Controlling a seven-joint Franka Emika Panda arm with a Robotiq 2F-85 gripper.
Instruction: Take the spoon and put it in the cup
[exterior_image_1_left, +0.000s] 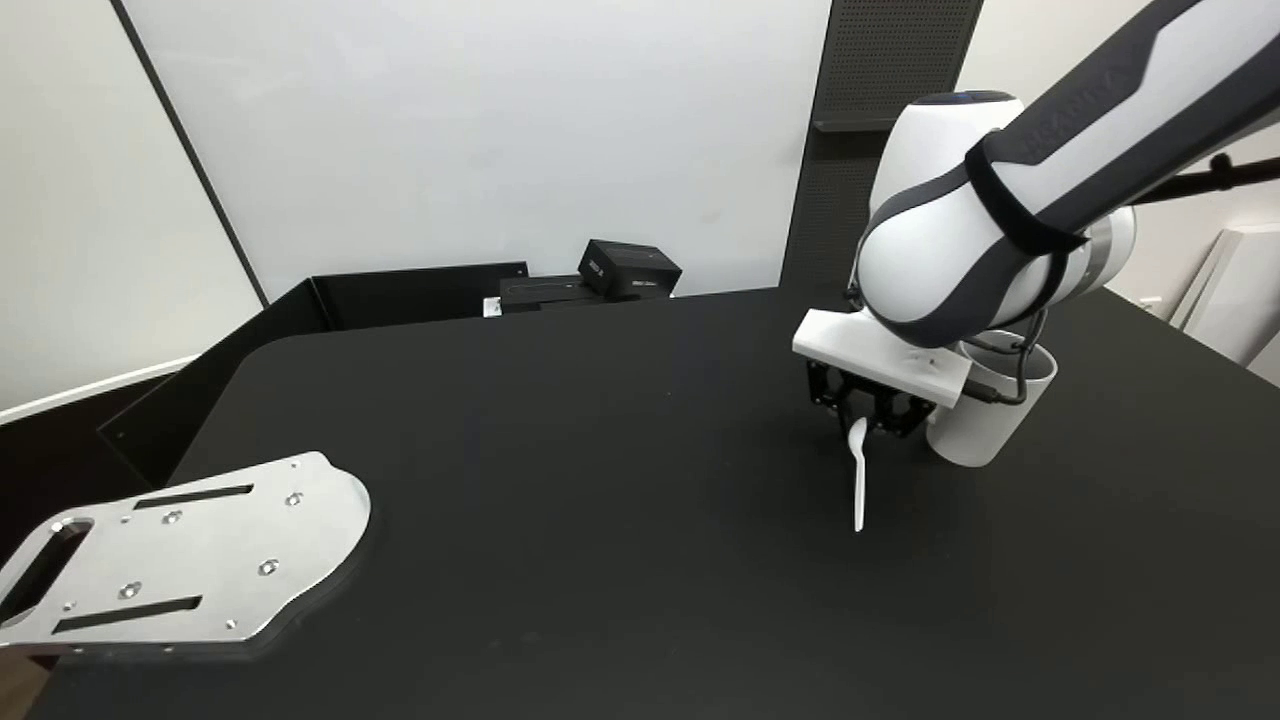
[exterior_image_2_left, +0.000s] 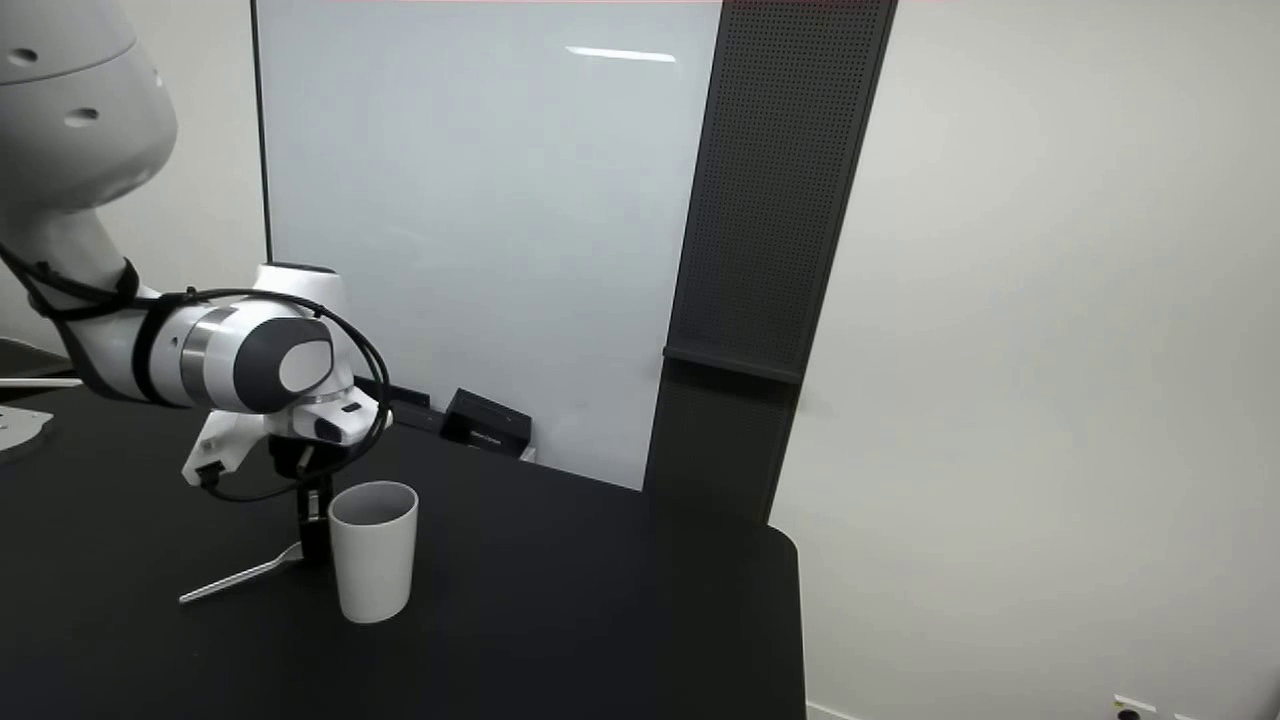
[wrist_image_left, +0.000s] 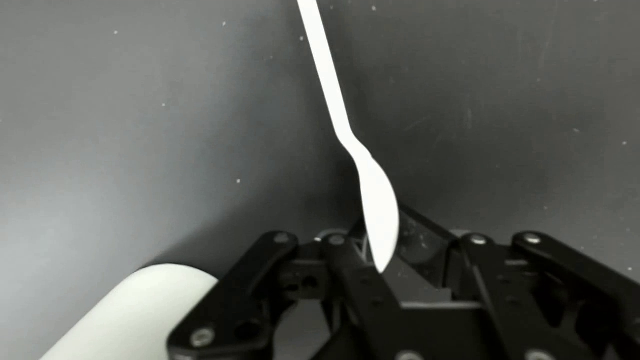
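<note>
In an exterior view: arm (exterior_image_1_left: 1090, 150) in from upper right, gripper (exterior_image_1_left: 858, 431) pointing down, low over the black table (exterior_image_1_left: 600, 540). Spoon (exterior_image_1_left: 860, 475) is at the gripper by its bowl end, handle sticking out toward the camera. Cup (exterior_image_1_left: 980, 430) stands upright on the table just right of the gripper, top partly covered by the white bracket (exterior_image_1_left: 880, 355) and its cable (exterior_image_1_left: 988, 394). Metal plate (exterior_image_1_left: 220, 550) at far left, well apart from all that; small black box (exterior_image_1_left: 635, 272) at the back, past the table edge. In an exterior view, cup (exterior_image_2_left: 373, 565) right of the gripper, mouth up; spoon on the opposite side, bowl at the gripper, handle angling down-left, outside the cup. Gripper and cup overlap in frame; contact not clear. Whiteboard (exterior_image_2_left: 480, 220) and perforated panel (exterior_image_2_left: 775, 200) behind. Wrist view: gripper enters from the bottom, fingers (wrist_image_left: 357, 282) drawn in, tips nearly meeting, spoon's bowl pinched between them and seen roughly edge-on. Handle runs up and out through the top of frame; can't make out whether its far end touches the table. Cup wall shows lower left, partly behind the gripper.
</note>
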